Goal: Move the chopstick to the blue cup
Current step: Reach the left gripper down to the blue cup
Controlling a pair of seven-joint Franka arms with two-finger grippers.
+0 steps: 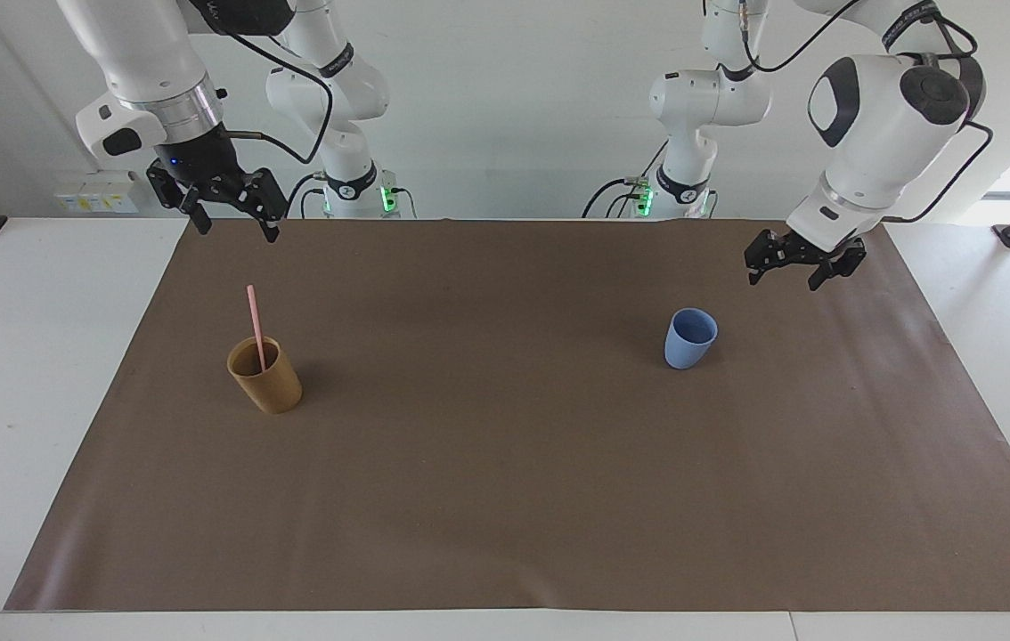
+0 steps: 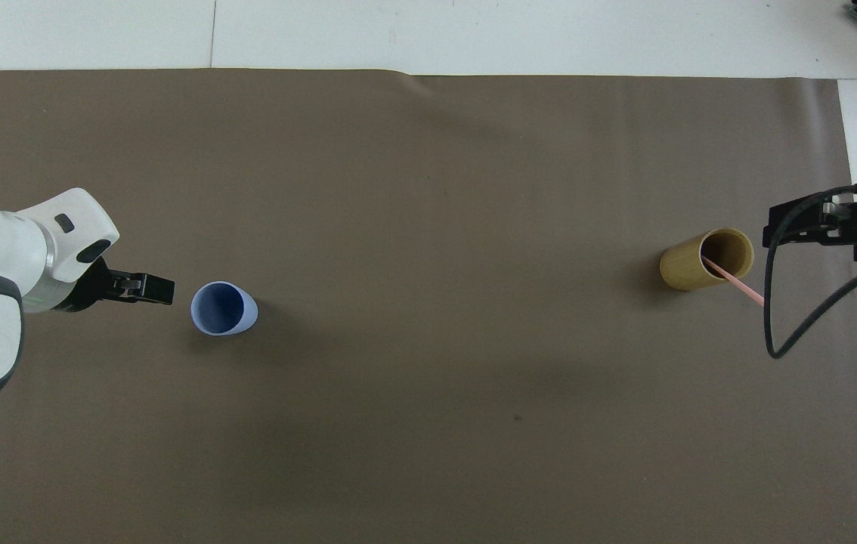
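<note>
The chopstick [image 1: 254, 326] stands in the tan cup [image 1: 266, 376]. Both grippers, left [image 1: 794, 267] and right [image 1: 233, 215], are released and empty. The stick's upper end is best pinched and lifted straight.

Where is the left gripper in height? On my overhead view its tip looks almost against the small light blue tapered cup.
Observer: The left gripper hangs in the air over the brown mat, higher than the small light blue tapered cup; they do not touch.
Operator: And the right gripper, beside the tan-brown cardboard-coloured cup?
Observer: It is open and high up, well above that cup's rim.
Operator: The thin pale pink chopstick?
Observer: It stands nearly upright in the tan-brown cup, its upper half above the rim, with nothing touching it.
</note>
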